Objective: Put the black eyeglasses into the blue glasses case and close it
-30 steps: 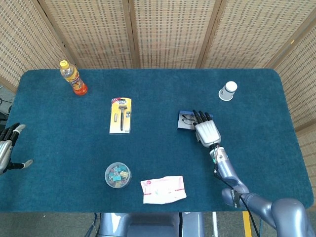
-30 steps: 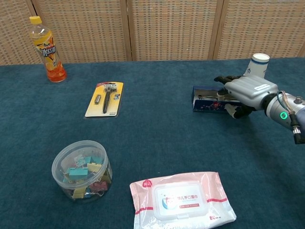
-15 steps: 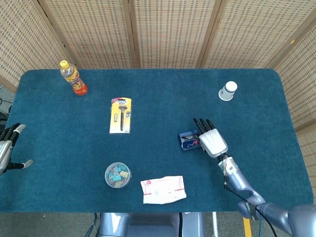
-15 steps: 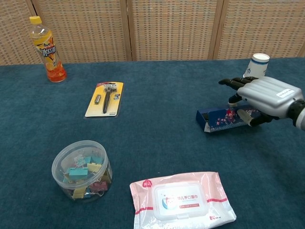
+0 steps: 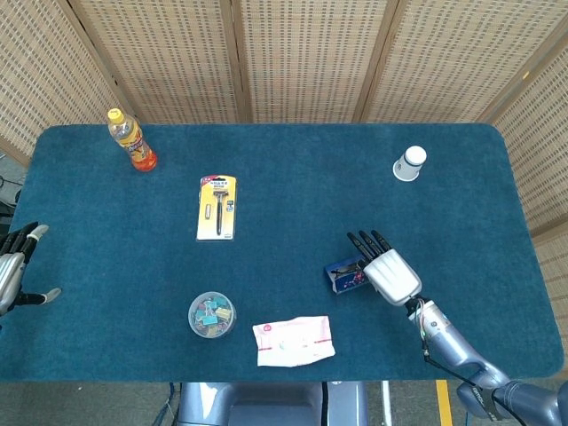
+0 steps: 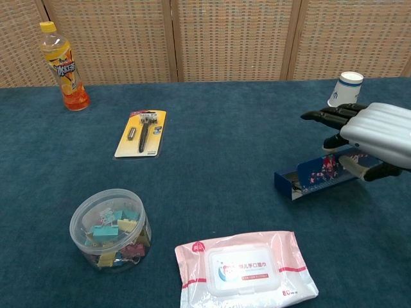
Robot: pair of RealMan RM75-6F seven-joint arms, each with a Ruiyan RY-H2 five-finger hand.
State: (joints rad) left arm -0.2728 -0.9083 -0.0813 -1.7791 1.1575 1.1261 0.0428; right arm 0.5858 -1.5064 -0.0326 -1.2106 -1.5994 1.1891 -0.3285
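Note:
The blue glasses case is tilted on the table at the right, its left end lower. My right hand grips its right end, fingers stretched over the top and thumb on its near side. From the head view the case pokes out to the left of the right hand, in the front right part of the table. A dark bit shows at the case's low open end; I cannot make out the black eyeglasses for sure. My left hand hovers at the table's far left edge, fingers spread and holding nothing.
An orange drink bottle stands at the back left. A yellow razor pack lies mid-table. A clear tub of binder clips and a pack of wet wipes sit near the front edge. A paper cup stands at the back right.
My right hand has carried the blue case from the table's middle right toward the front, lifting its right end. The left hand has stayed still.

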